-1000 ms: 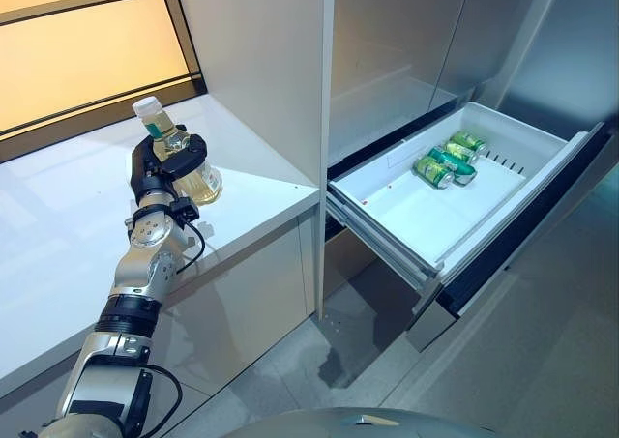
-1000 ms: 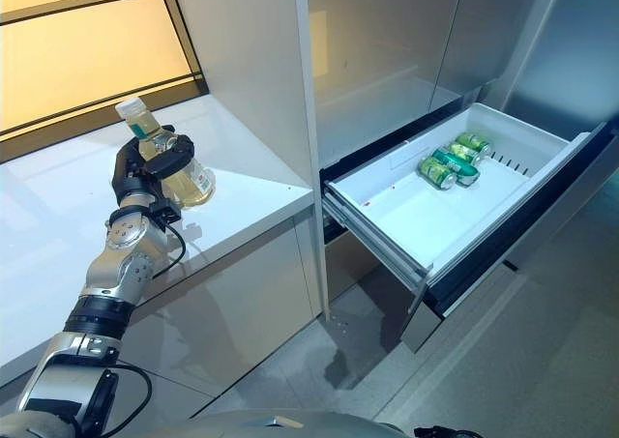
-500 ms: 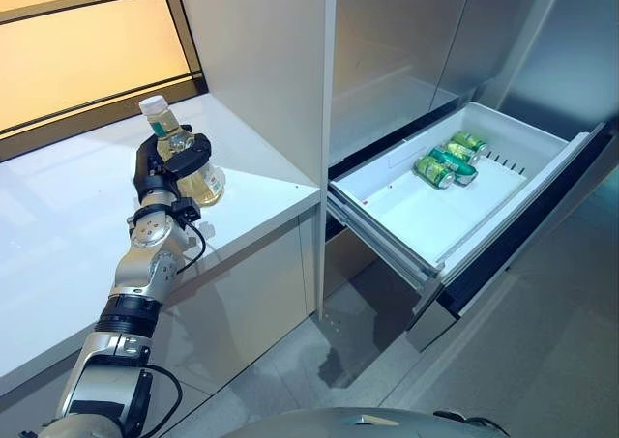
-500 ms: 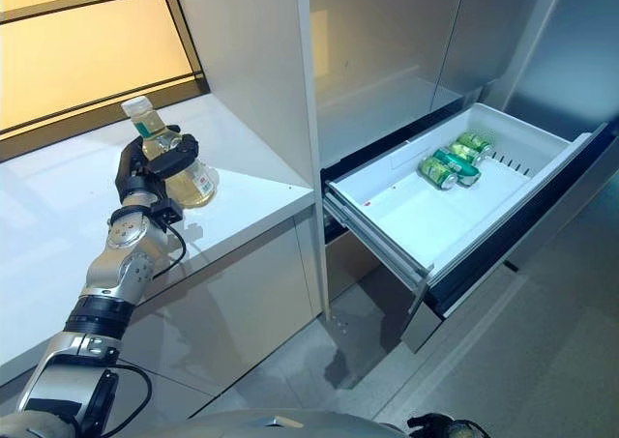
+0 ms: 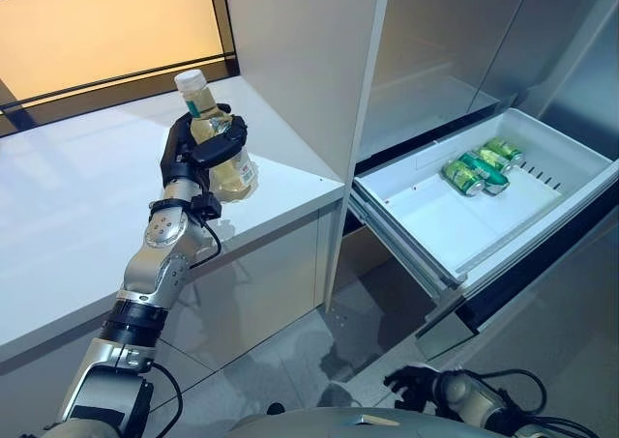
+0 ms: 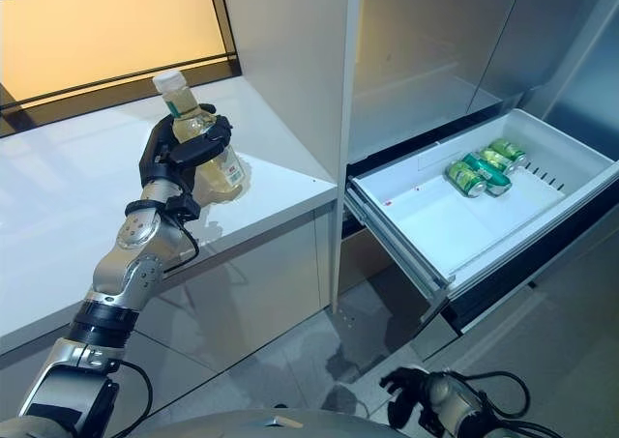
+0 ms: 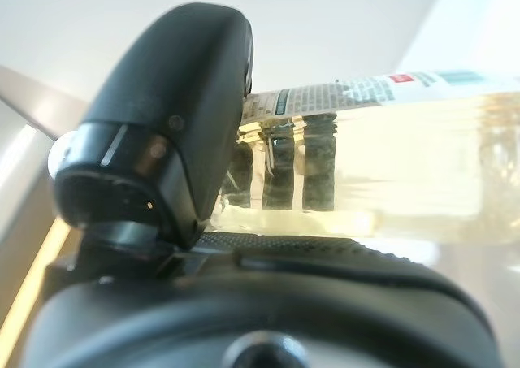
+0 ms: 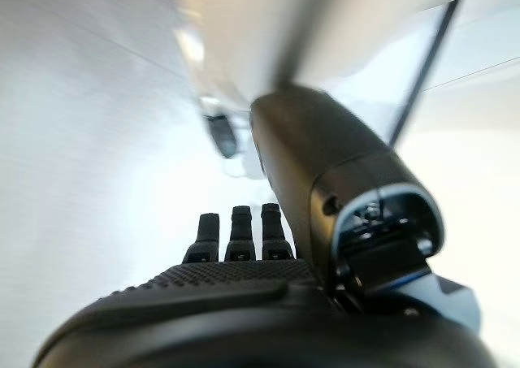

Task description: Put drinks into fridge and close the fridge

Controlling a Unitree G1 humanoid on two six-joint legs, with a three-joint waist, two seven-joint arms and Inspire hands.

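A clear bottle (image 5: 235, 172) of pale yellow drink with a white cap is tilted in my left hand (image 5: 189, 158), just above the white counter (image 5: 77, 196). The hand's fingers and thumb are curled round the bottle's body, as the left wrist view shows (image 7: 406, 157). The fridge drawer (image 5: 416, 201) stands pulled out to the right, with green cans (image 5: 474, 172) lying at its far end. My right hand (image 5: 418, 385) hangs low above the floor before the drawer, fingers relaxed and empty.
A tall white cabinet panel (image 5: 300, 61) stands between the counter and the fridge. Grey fridge doors (image 5: 455, 51) rise above the drawer. A dark-framed window (image 5: 97, 32) runs along the back of the counter. Grey floor (image 5: 358, 332) lies below the drawer.
The camera has swung, so the whole scene sits further right. My left hand has raised the bottle slightly. My right hand has come into view at the bottom.
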